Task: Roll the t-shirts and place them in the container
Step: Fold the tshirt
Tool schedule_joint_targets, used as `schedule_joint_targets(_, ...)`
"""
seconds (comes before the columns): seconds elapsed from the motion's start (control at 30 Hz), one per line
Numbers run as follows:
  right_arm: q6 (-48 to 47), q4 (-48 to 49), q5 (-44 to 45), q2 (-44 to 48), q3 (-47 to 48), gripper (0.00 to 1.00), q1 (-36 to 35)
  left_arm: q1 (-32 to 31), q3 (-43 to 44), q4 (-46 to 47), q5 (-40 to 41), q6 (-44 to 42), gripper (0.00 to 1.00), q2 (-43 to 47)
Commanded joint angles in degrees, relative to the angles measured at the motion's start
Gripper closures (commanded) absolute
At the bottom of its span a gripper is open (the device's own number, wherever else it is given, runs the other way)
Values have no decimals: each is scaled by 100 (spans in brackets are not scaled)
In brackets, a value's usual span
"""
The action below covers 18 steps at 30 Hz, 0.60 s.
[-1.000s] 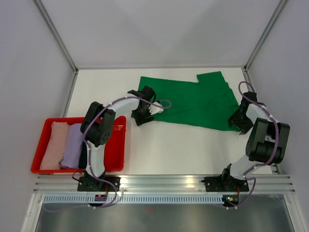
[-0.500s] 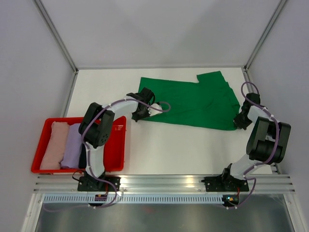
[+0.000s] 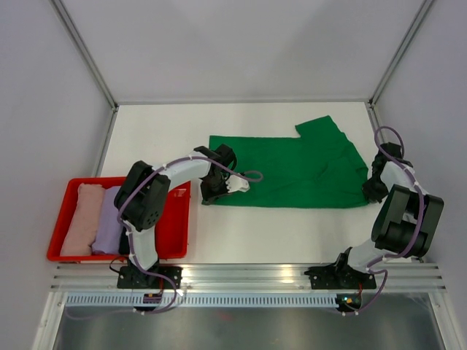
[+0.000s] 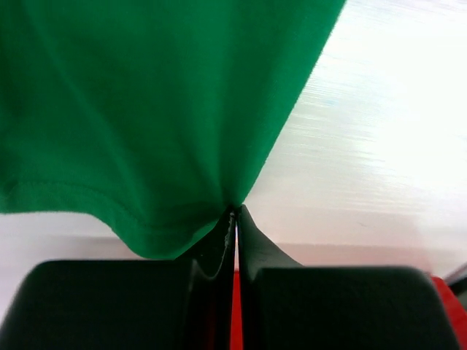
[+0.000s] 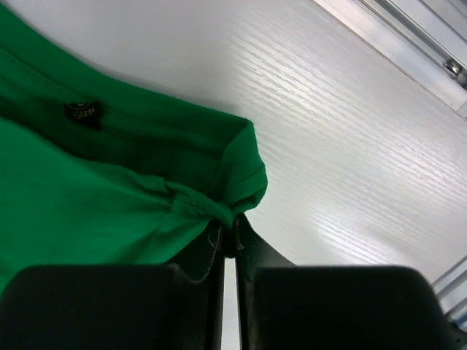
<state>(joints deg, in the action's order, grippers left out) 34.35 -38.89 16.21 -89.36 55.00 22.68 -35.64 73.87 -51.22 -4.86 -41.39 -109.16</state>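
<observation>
A bright green t-shirt (image 3: 292,169) lies spread across the white table, folded to a broad band. My left gripper (image 3: 210,195) is shut on its near left corner; in the left wrist view the green hem (image 4: 139,226) bunches into the pinched jaws of the left gripper (image 4: 236,213). My right gripper (image 3: 370,194) is shut on the near right corner, where the right wrist view shows a folded green hem (image 5: 219,208) caught at the tips of the right gripper (image 5: 235,232). A pale pink roll (image 3: 82,219), a lavender roll (image 3: 109,219) and a black one (image 3: 125,237) lie in the tray.
The shallow red tray (image 3: 175,233) sits at the near left, close to the left arm's base. Aluminium rails (image 3: 248,275) run along the near table edge. Frame posts (image 3: 111,108) and white walls bound the back and sides.
Both grippers went from open to shut on the green shirt's near corners. The shirt's near edge has been drawn toward me and now lies straighter; the right gripper has moved right and toward me.
</observation>
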Motion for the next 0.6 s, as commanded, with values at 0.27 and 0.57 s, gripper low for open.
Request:
schedule_joint_targets(0.27,81,-523,787,445,756,23,124,336,1556,-1609,-1393,482,34,53)
schedule_joint_targets(0.57,-1140,93,798,-325,2242,64,-3048,1032,3257,-1558,-1158,1457,58,-860)
